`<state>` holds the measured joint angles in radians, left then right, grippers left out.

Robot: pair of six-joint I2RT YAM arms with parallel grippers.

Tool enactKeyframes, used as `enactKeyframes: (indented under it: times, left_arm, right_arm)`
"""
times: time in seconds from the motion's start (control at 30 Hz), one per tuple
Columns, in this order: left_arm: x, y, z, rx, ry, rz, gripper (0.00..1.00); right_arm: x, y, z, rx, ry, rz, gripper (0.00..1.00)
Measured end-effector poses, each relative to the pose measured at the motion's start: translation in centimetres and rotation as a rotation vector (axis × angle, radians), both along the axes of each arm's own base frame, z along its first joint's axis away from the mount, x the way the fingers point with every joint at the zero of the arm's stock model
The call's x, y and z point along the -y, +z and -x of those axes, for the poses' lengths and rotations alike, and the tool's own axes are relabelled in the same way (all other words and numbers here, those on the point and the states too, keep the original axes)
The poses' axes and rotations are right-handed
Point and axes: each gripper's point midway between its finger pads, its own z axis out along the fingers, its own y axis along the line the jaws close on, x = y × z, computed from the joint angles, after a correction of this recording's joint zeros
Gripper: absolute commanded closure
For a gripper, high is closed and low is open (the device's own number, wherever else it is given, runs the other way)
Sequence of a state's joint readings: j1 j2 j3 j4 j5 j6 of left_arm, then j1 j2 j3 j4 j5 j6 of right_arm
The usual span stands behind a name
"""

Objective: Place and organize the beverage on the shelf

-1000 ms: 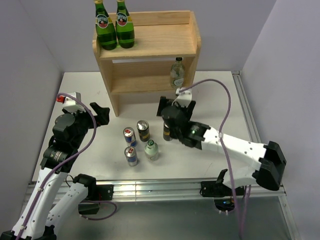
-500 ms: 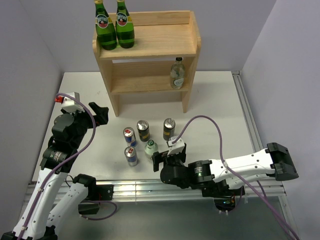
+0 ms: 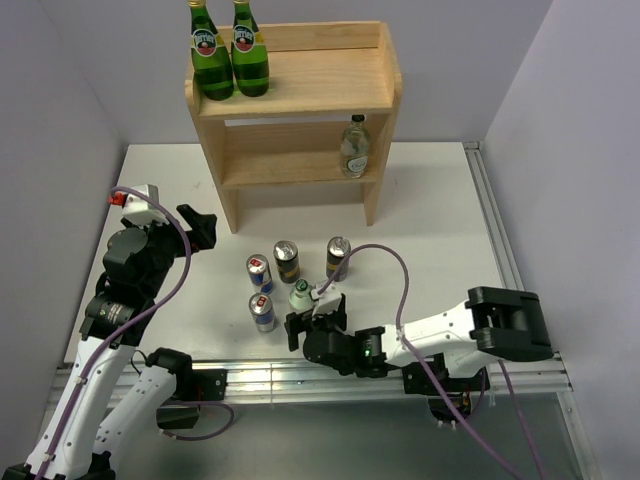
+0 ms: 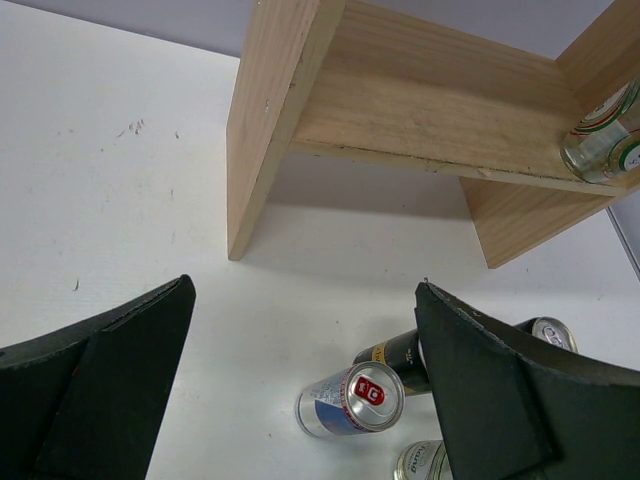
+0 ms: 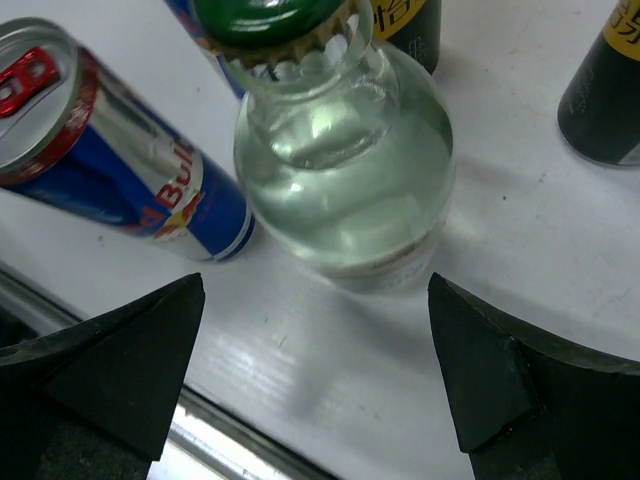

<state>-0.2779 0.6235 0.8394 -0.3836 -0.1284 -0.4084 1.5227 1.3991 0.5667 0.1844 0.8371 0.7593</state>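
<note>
inspector: item one, tooling. the right gripper (image 3: 315,316) sits low near the front edge of the table (image 3: 440,200), fingers spread and empty. the left gripper (image 4: 305,290) is also spread and empty, off to the left and facing the shelf (image 3: 300,85).

clerk: and the stock?

inspector: one drink is placed. the shelved bottle (image 3: 354,147) stands at the right end of the lower tier. five are on the table in front of the shelf: the loose bottle (image 5: 340,170), the black-and-yellow cans (image 3: 287,261) and the slim blue cans (image 3: 260,273). the large green bottles (image 3: 212,60) hold the left of the top tier (not part of the count).

clerk: step in hand?

inspector: in my judgement, the approach to the loose bottle. the wrist view shows it upright, centred ahead of the right fingers and not touched by either.

clerk: what does the next move call for?

inspector: go forward until the fingers straddle the glass body below the cap, then close, lift and carry it to the lower tier beside its twin. note the nearer slim can (image 5: 120,160), which is just beside the bottle on one finger's side. whether they touch, i cannot tell. that finger needs to slip in without tipping the can.
</note>
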Motion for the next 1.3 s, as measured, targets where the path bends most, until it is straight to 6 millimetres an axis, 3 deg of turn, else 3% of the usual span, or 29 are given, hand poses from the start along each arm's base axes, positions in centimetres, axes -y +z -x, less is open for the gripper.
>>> enactKeyframes:
  times: [0.33, 0.57, 0.67, 0.77, 0.87, 0.9, 1.13, 1.23, 1.3]
  left_arm:
    - [0.0, 0.0, 0.0, 0.000, -0.001, 0.000, 0.01]
    - [0.0, 0.0, 0.0, 0.000, -0.002, 0.000, 0.01]
    - [0.1, 0.0, 0.0, 0.000, -0.005, 0.001, 0.01]
    - [0.2, 0.0, 0.0, 0.000, -0.009, 0.001, 0.01]
    - [0.2, 0.0, 0.0, -0.001, -0.009, 0.001, 0.01]
    - [0.2, 0.0, 0.0, -0.001, -0.009, 0.001, 0.01]
    - [0.2, 0.0, 0.0, -0.001, -0.009, 0.001, 0.01]
    - [0.2, 0.0, 0.0, -0.001, -0.009, 0.001, 0.01]
    - [0.2, 0.0, 0.0, -0.001, -0.009, 0.001, 0.01]
  right_arm:
    - [-0.5, -2.3, -3.2, 0.064, -0.073, 0.036, 0.00]
    - [-1.0, -3.0, -4.7, 0.122, -0.120, 0.021, 0.05]
    - [-1.0, -3.1, -5.5, 0.144, -0.139, 0.017, 0.16]
    - [-0.8, -3.0, -6.2, 0.167, -0.157, 0.012, 0.37]
    - [-0.6, -2.8, -6.7, 0.184, -0.174, 0.011, 0.65]
    - [-0.5, -2.8, -6.7, 0.188, -0.179, 0.014, 0.83]
    - [1.0, -2.6, -6.1, 0.195, -0.185, 0.089, 1.00]
    - [1.8, -1.2, -4.6, 0.209, -0.169, 0.125, 1.00]
    - [2.0, 0.8, -3.5, 0.224, -0.154, 0.118, 1.00]
